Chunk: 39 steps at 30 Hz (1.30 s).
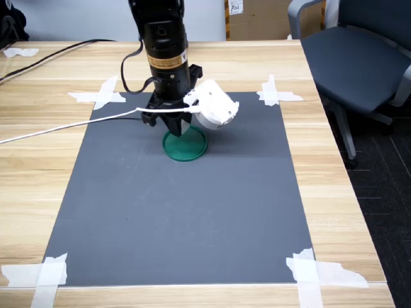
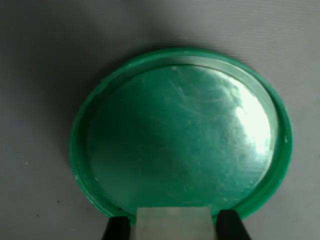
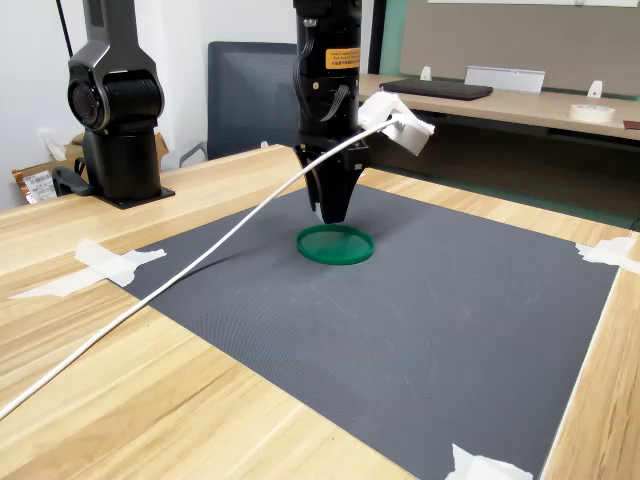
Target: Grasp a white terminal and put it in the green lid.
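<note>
The green lid lies flat on the dark grey mat, rim up and with nothing inside it. My gripper points straight down just above the lid's far edge as the first exterior view shows it. In the wrist view the white terminal sits clamped between the two black fingers, hanging over the lid's rim. In both exterior views the terminal is partly hidden behind the fingers.
The grey mat is taped at its corners to a wooden table. A white cable trails from the wrist across the table. A second robot base stands at the second exterior view's left. An office chair is beside the table.
</note>
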Available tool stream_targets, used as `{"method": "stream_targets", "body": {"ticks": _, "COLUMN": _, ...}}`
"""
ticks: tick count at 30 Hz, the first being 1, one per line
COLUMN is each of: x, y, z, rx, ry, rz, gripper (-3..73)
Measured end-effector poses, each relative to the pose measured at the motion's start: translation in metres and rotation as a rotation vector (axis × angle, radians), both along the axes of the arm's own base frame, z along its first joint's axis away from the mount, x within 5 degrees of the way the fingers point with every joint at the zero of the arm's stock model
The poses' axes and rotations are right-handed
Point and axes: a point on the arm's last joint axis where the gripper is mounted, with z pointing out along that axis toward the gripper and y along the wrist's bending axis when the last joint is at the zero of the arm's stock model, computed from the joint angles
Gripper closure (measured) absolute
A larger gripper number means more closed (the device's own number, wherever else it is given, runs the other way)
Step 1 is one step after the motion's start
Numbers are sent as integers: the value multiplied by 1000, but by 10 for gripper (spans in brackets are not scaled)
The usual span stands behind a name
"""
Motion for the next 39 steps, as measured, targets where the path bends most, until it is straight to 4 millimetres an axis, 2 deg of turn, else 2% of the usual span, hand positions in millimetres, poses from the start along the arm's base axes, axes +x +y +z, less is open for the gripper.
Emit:
{"method": "stream_targets", "body": {"ticks": 11, "x": 1, "y": 0, "z": -5, "rx": -13, "ry": 10, "rz": 42, "gripper": 393}}
{"method": "stream_targets", "body": {"ticks": 20, "x": 4, "y": 0, "z": -4, "rx": -8, "ry": -13, "rz": 44, "gripper": 216}}
{"method": "stream_targets", "body": {"ticks": 26, "x": 3, "y": 1, "z": -1, "rx": 0, "ry": -29, "rz": 40, "gripper": 199}}
{"method": "stream_targets", "body": {"ticks": 29, "x": 2, "y": 1, "z": 13, "rx": 27, "ry": -108, "rz": 20, "gripper": 203}}
{"method": "stream_targets", "body": {"ticks": 32, "x": -2, "y": 1, "z": 40, "rx": 68, "ry": -238, "rz": -12, "gripper": 239}}
{"method": "stream_targets", "body": {"ticks": 34, "x": -9, "y": 1, "z": 62, "rx": 101, "ry": -334, "rz": -28, "gripper": 300}}
{"method": "stream_targets", "body": {"ticks": 39, "x": -37, "y": -1, "z": 112, "rx": 194, "ry": -530, "rz": -55, "gripper": 571}}
